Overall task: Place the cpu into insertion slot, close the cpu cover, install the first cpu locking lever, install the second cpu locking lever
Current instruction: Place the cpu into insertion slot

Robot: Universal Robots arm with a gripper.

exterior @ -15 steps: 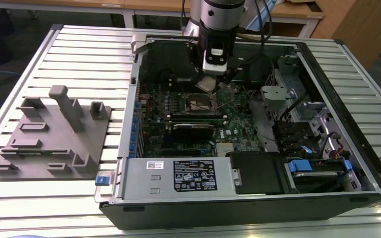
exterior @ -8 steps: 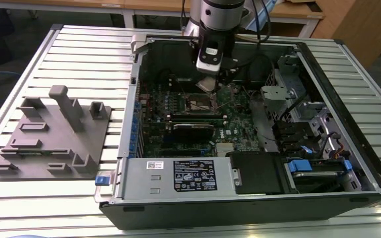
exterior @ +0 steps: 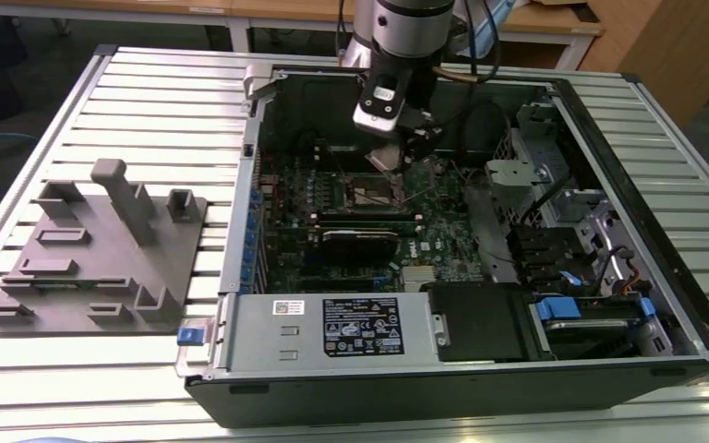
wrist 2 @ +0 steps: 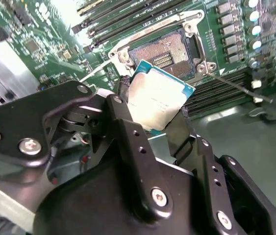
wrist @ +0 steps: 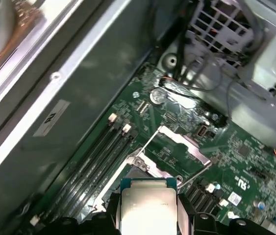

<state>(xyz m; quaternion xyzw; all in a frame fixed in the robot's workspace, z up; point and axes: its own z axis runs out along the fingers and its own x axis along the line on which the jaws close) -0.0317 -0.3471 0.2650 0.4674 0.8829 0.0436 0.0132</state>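
Exterior view: the gripper (exterior: 394,155) was hung inside the open computer case (exterior: 453,401), just above the socket (exterior: 375,192) on the green board (exterior: 330,245). Second wrist view: the chip (wrist 2: 160,100) was pinched by its edges between the two black fingers (wrist 2: 123,115), held tilted and not yet seated in the bare socket. First wrist view: the chip was gripped the same way, and the cover (wrist: 187,146) was flipped up on the socket's far side.
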